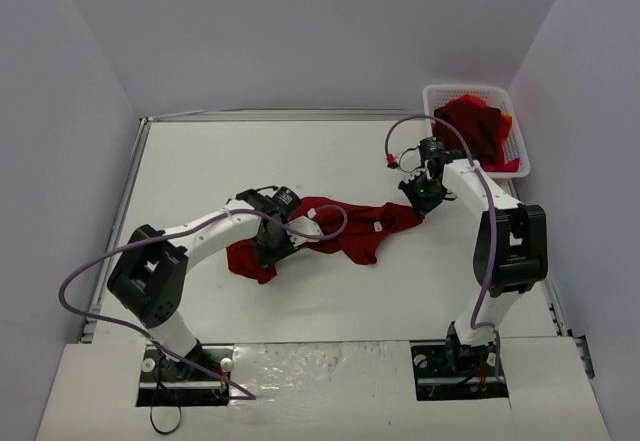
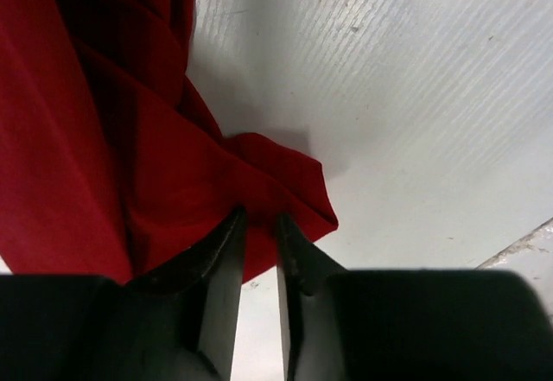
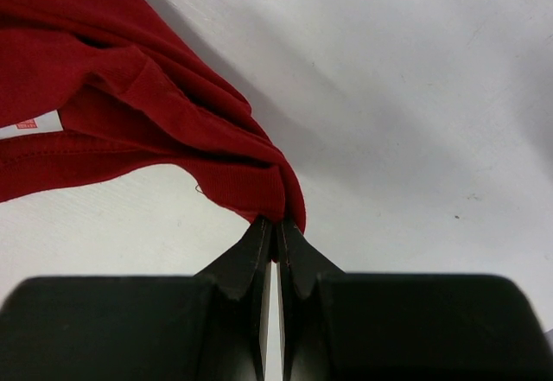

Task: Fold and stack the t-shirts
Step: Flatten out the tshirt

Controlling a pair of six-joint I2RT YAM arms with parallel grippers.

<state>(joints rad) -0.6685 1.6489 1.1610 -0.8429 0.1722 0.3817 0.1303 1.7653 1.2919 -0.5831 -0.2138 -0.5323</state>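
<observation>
Right jaws pinching t-shirt (image 3: 130,130), rumpled, red

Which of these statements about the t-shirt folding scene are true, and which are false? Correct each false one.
1. The right end effector pinches an edge of the dark red t-shirt. True.
2. The white basket is empty. False: red garments lie piled inside it.
3. The t-shirt is neatly folded. False: it lies crumpled, stretched out between the two arms.
4. The basket stands at the far right corner of the table. True.
</observation>
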